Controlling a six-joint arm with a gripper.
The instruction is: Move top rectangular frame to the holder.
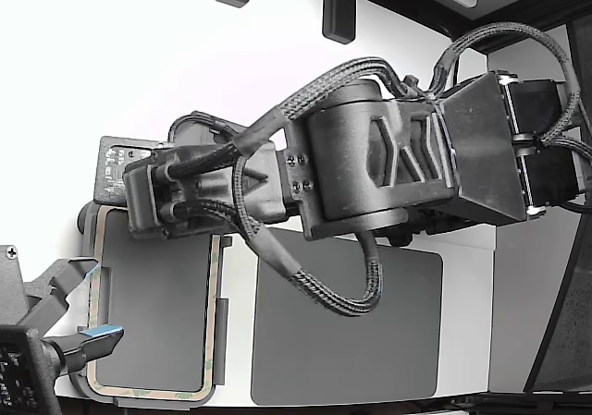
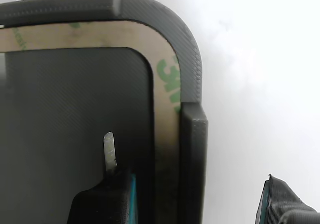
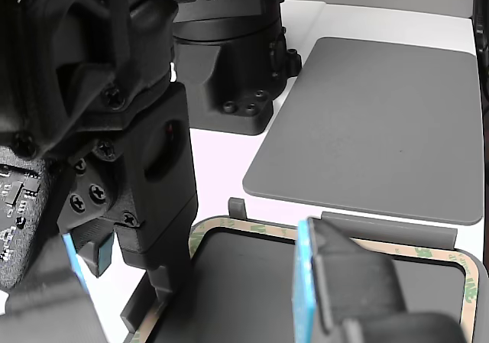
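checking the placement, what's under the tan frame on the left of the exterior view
The frame lies flat on the holder, whose dark raised rim wraps its outer edge. Inside the opening, the dark holder floor shows. The arm covers the frame's top edge in the exterior view.

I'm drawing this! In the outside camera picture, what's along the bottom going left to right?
Blue-tipped second gripper → tan frame lying on its holder → dark grey mat.

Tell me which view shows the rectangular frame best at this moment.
The exterior view: the top rectangular frame shows three sides seated in the holder, its top end hidden under the arm. The wrist view shows only one corner of the frame up close; the other view shows two corners, partly blocked by the gripper.
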